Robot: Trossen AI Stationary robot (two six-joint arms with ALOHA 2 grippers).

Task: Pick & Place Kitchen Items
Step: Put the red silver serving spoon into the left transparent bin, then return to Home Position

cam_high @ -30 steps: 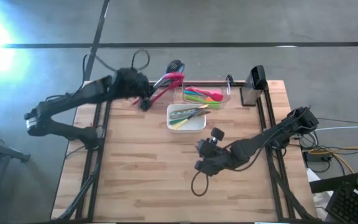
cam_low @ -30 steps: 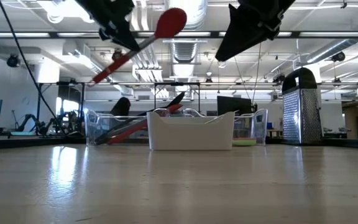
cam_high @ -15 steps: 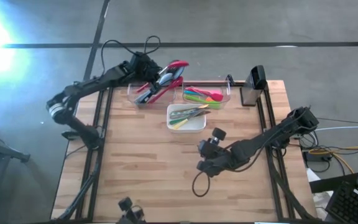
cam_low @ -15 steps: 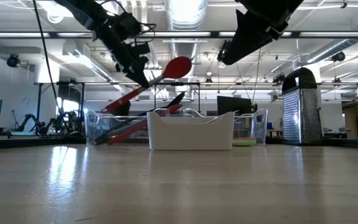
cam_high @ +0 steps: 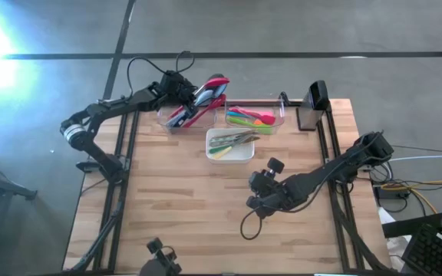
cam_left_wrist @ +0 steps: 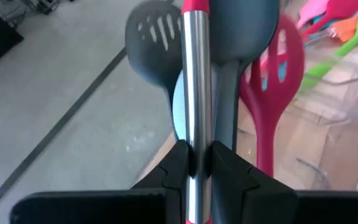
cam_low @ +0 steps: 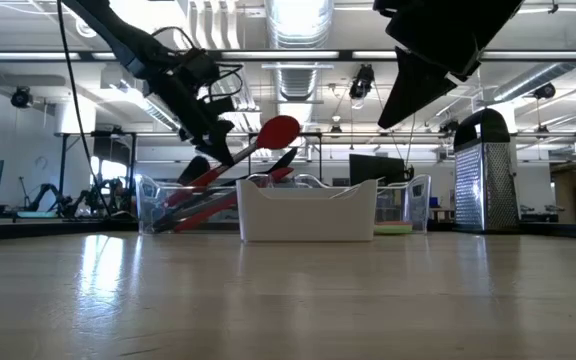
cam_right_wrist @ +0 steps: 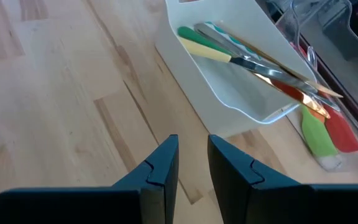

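My left gripper (cam_high: 191, 95) is over the left clear bin (cam_high: 166, 125) at the table's far edge, shut on a red spoon (cam_high: 217, 83) with a steel handle. In the low view the spoon's head (cam_low: 278, 130) is up and its handle slants down into the bin (cam_low: 153, 205). A black slotted turner (cam_left_wrist: 154, 31), a grey spoon (cam_left_wrist: 244, 25) and a pink slotted spoon (cam_left_wrist: 278, 68) lie in that bin. My right gripper (cam_high: 254, 192) hovers over the middle of the table, its fingers (cam_right_wrist: 193, 165) a narrow gap apart and empty. My left gripper pinches the steel middle stretch of the red spoon's handle (cam_left_wrist: 197, 118) between its two fingers, which lie across the handle. It comes slanting down from the table's left. The spoon is tilted, head up toward the right, its lower red end (cam_low: 176, 193) down inside the bin.
A second clear bin (cam_high: 278, 119) with green, pink, blue and orange utensils stands right of the first. A white square dish (cam_high: 210, 150) with a few utensils sits just in front of the bins. A metal grater (cam_high: 313, 107) stands at the far right.
My left gripper has carried the red spoon toward the table's far edge and down over the left bin. The spoon has sunk, and its lower end now reaches into the bin. My right gripper has shifted slightly toward the right and near edge.
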